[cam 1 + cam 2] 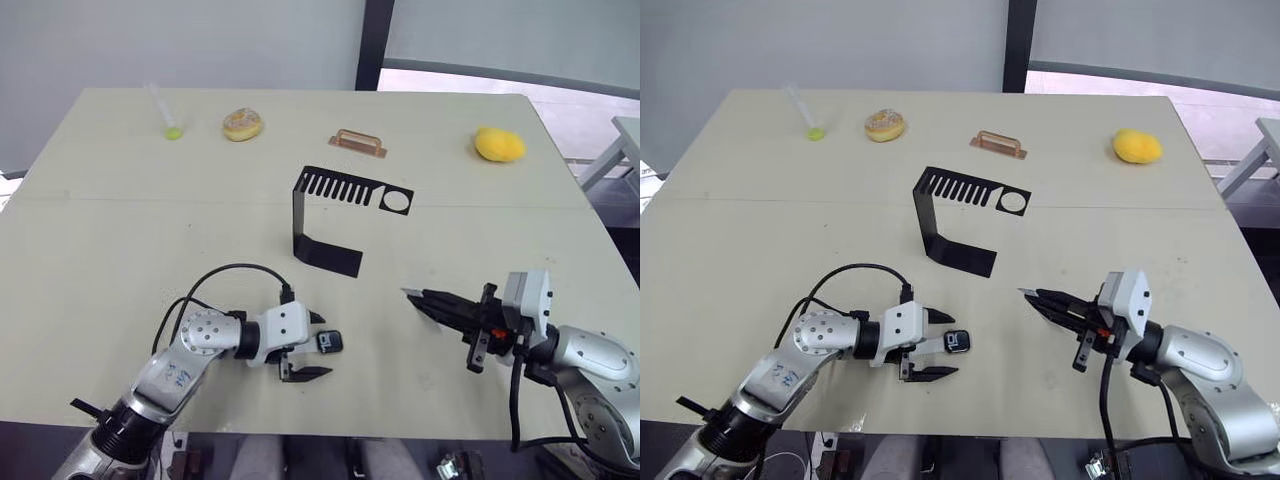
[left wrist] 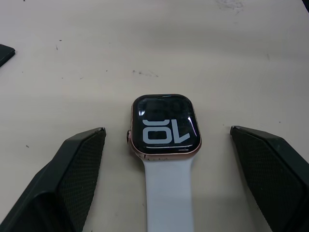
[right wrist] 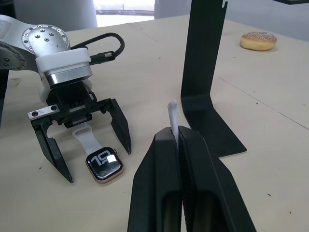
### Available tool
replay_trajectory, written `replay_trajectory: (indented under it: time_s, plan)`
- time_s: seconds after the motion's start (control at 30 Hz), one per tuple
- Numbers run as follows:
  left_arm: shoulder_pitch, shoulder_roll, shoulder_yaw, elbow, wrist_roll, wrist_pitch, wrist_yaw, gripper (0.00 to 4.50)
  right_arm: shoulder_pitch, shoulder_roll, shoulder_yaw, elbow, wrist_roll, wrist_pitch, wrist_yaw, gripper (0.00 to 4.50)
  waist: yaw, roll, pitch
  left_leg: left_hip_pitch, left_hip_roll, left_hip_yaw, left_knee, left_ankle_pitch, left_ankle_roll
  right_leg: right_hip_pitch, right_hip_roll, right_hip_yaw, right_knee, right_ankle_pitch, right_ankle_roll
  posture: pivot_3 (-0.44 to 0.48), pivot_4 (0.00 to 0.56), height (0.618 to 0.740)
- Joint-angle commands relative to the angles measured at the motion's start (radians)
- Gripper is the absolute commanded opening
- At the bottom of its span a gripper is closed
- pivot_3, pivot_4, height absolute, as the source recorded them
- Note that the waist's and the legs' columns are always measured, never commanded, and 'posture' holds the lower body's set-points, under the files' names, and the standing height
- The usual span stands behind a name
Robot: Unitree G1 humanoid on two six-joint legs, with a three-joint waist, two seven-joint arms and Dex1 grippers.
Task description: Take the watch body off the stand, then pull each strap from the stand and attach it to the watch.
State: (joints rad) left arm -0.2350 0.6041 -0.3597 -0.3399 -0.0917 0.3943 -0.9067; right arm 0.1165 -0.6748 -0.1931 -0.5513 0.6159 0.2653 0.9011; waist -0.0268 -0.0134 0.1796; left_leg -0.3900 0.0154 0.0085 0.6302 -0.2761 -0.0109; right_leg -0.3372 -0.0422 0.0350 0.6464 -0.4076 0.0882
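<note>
The watch body (image 2: 165, 124) lies flat on the table near its front edge, face up, white digits showing. One white strap (image 2: 169, 193) is attached to it and runs back toward my left wrist. My left gripper (image 1: 325, 345) is open, one finger on each side of the watch, not touching it. To the right, my right gripper (image 1: 408, 294) is shut on the other white strap (image 3: 172, 116), whose tip pokes out between the fingertips, pointing toward the watch. The black stand (image 1: 297, 215) is upright mid-table with nothing on it.
Along the far edge of the table (image 1: 100, 250) lie a clear tube with a green tip (image 1: 165, 112), a doughnut (image 1: 242, 124), a copper handle bar (image 1: 358, 142) and a yellow fruit (image 1: 499, 145). A black cable (image 1: 215, 275) loops over my left wrist.
</note>
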Motion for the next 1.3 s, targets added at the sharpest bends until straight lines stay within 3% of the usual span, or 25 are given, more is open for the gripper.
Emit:
replay_trajectory:
  time_s: [0.03, 0.27, 0.37, 0.5, 0.53, 0.83, 0.97, 1.03, 1.1, 1.3]
  plan:
    - [0.001, -0.002, -0.006, 0.009, 0.011, 0.016, 0.009, 4.44, 0.007, 0.008, -0.008, -0.041, 0.010, -0.005, -0.016, 0.00, 0.000, 0.000, 0.000, 0.000, 0.000, 0.000, 0.000, 0.000, 0.000, 0.000, 0.000, 0.000, 0.000, 0.000, 0.000, 0.000, 0.150, 0.740]
    - [0.000, -0.015, -0.046, 0.019, 0.024, 0.041, 0.002, 4.44, 0.028, 0.016, -0.008, -0.041, 0.001, -0.015, -0.019, 0.00, 0.002, 0.000, 0.000, 0.000, 0.000, 0.000, 0.000, 0.000, 0.000, 0.001, 0.000, 0.000, 0.000, 0.000, 0.000, 0.000, 0.150, 0.740]
    - [-0.001, -0.017, -0.062, 0.029, 0.040, 0.067, 0.008, 3.64, 0.037, 0.019, -0.009, -0.044, -0.001, -0.018, -0.020, 0.00, 0.004, 0.000, 0.000, 0.001, 0.000, -0.001, 0.001, 0.000, 0.000, 0.002, 0.000, 0.000, 0.000, 0.000, 0.000, 0.000, 0.150, 0.740]
    - [-0.001, -0.014, -0.083, 0.073, 0.063, 0.084, 0.016, 1.69, 0.060, 0.024, -0.017, -0.055, -0.001, -0.024, -0.018, 0.00, 0.002, 0.000, -0.001, 0.001, 0.000, -0.001, 0.000, 0.000, 0.000, 0.002, 0.000, 0.000, -0.001, 0.000, 0.000, 0.000, 0.150, 0.740]
    - [-0.002, -0.014, -0.086, 0.081, 0.068, 0.092, 0.021, 1.58, 0.064, 0.025, -0.018, -0.058, -0.001, -0.026, -0.018, 0.00, 0.002, 0.001, -0.001, 0.002, 0.000, -0.001, 0.000, 0.000, 0.000, 0.003, 0.000, 0.000, -0.001, 0.000, 0.000, 0.000, 0.150, 0.740]
    - [0.001, -0.046, -0.077, 0.080, 0.029, 0.035, 0.004, 1.58, 0.092, 0.031, -0.034, -0.063, -0.006, -0.039, -0.015, 0.00, 0.005, 0.001, -0.002, 0.014, 0.000, -0.001, -0.002, -0.003, 0.001, 0.017, -0.001, 0.000, -0.007, 0.000, 0.000, 0.000, 0.150, 0.740]
    - [-0.006, -0.108, 0.011, 0.053, -0.084, 0.054, -0.001, 1.58, 0.102, 0.034, -0.047, -0.066, -0.052, -0.096, -0.020, 0.00, 0.014, 0.001, -0.002, 0.014, 0.000, -0.001, -0.001, -0.004, 0.001, 0.017, -0.001, 0.000, -0.008, 0.000, 0.000, 0.000, 0.150, 0.740]
    - [-0.028, -0.133, 0.166, 0.001, -0.331, 0.242, -0.040, 1.58, 0.110, 0.021, -0.077, -0.096, -0.122, -0.178, -0.017, 0.00, 0.016, 0.000, -0.001, 0.012, 0.000, -0.001, -0.001, -0.004, 0.001, 0.016, -0.001, 0.000, -0.008, 0.000, 0.000, 0.000, 0.150, 0.740]
    - [-0.060, -0.092, 0.254, -0.019, -0.482, 0.403, -0.084, 1.58, 0.128, 0.008, -0.098, -0.133, -0.169, -0.236, -0.008, 0.00, 0.017, 0.000, -0.001, 0.008, 0.000, -0.002, 0.001, -0.004, 0.001, 0.012, 0.000, -0.002, -0.006, 0.000, 0.000, 0.000, 0.150, 0.740]
    - [-0.190, -0.036, 0.371, 0.023, -0.677, 0.748, -0.004, 1.58, 0.161, 0.003, -0.119, -0.188, -0.295, -0.383, -0.016, 0.00, 0.013, 0.000, -0.001, 0.007, 0.000, -0.003, 0.001, -0.001, -0.003, 0.010, 0.001, -0.002, -0.003, 0.000, 0.000, 0.000, 0.150, 0.740]
